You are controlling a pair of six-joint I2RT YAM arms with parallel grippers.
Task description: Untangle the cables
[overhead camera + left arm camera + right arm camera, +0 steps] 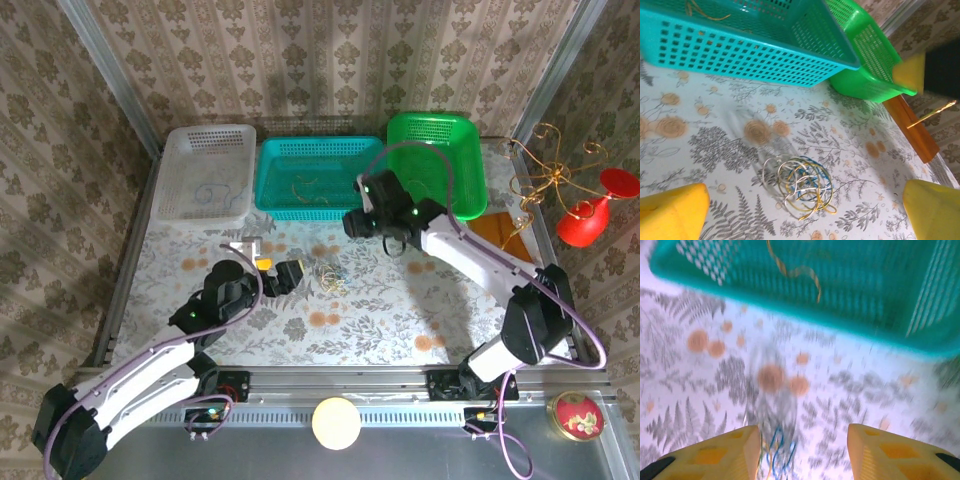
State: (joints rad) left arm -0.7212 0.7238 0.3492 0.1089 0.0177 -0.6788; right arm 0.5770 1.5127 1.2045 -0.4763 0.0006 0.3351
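Cables sit clumped centre-frame, likely most untangling left; one gold strand lies in the teal basket. Left gripper gapes empty; right gripper parted, seemingly empty.

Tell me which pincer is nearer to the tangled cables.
Left. The left pincer sits just beside the cables, open toward them; the right pincer is farther off, by the teal basket.

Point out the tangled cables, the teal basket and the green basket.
cables (800,187), left wrist view, middle of the clump on the table.
teal basket (740,55), left wrist view, its near perforated wall.
green basket (430,118), top external view, its far rim.
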